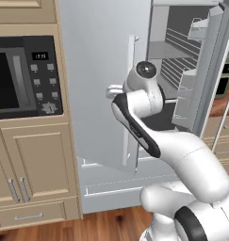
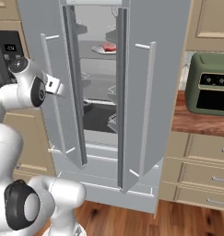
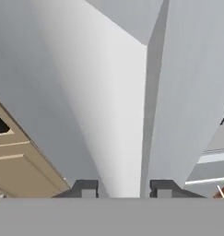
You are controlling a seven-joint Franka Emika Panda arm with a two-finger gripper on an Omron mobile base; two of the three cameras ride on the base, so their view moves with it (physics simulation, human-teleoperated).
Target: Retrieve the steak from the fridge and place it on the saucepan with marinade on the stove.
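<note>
Pale grey fridge (image 2: pixel 95 92) doors both stand ajar, so you're at the door-opening step. The gripper (image 3: pixel 125 189) straddles the left door's handle, jaws part-open; whether they pinch it, I cannot tell. The steak (image 2: pixel 109 47) sits on an upper shelf. Next, open the left door wider; stove and saucepan are unseen.

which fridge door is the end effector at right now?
The left fridge door, on the microwave side. The end effector straddles its white bar handle; the right door beside the green toaster oven stands untouched.
</note>
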